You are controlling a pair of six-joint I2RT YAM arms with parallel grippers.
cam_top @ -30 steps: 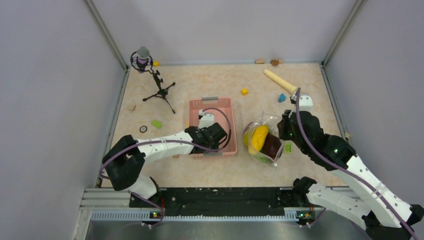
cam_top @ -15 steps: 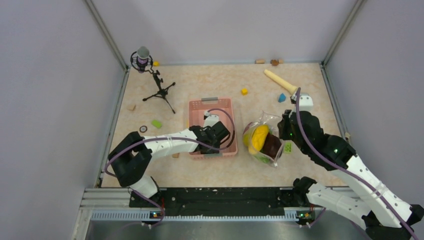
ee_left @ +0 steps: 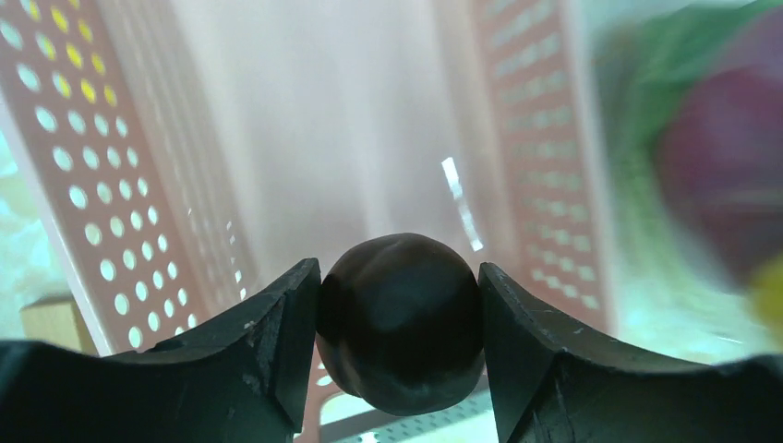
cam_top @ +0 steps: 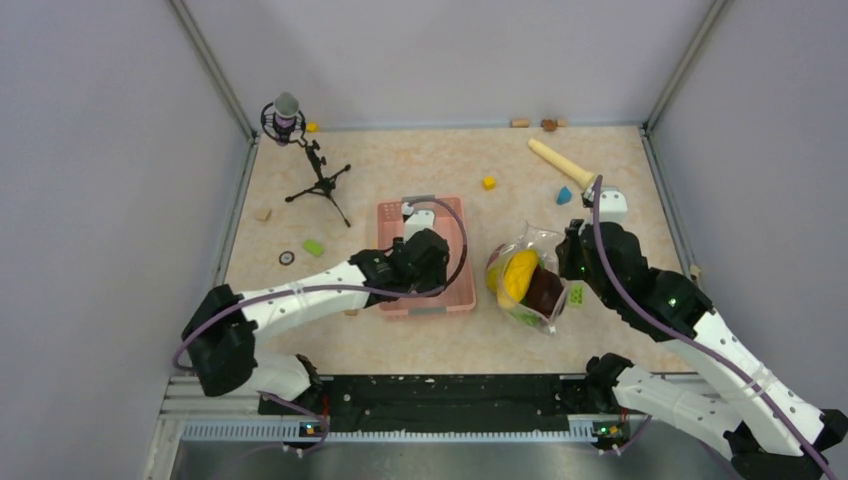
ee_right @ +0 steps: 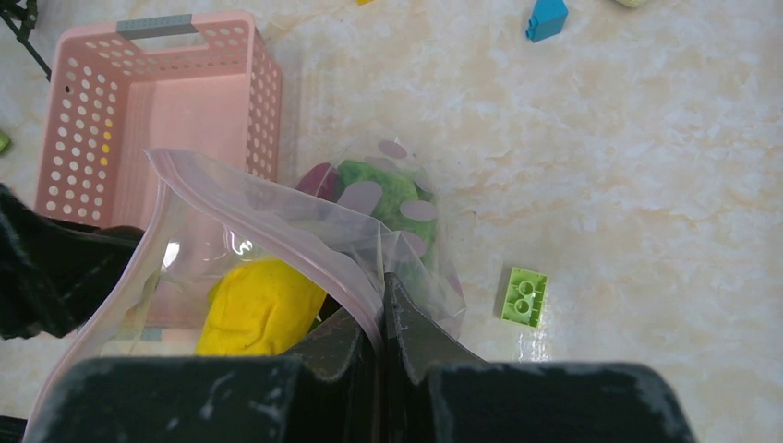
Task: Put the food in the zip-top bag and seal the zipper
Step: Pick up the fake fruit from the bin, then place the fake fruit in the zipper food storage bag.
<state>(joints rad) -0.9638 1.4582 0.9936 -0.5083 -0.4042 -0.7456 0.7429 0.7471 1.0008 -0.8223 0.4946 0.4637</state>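
Soft, even light from above fills the overhead view. The beige marbled tabletop point(cam_top: 420, 160) is bright, with only faint shadows beneath the arms and the black tripod stand point(cam_top: 321, 185). The left wrist view is hazy: the dark round toy piece point(ee_left: 402, 318) is fairly sharp, while the pink perforated plastic basket point(ee_left: 111, 185) behind it bleaches to white at the middle and smears. That view's right edge dissolves into green and magenta blur. The right wrist view is crisp, with pale sheen on the clear crinkly zip-top bag point(ee_right: 231, 240) and the tabletop.
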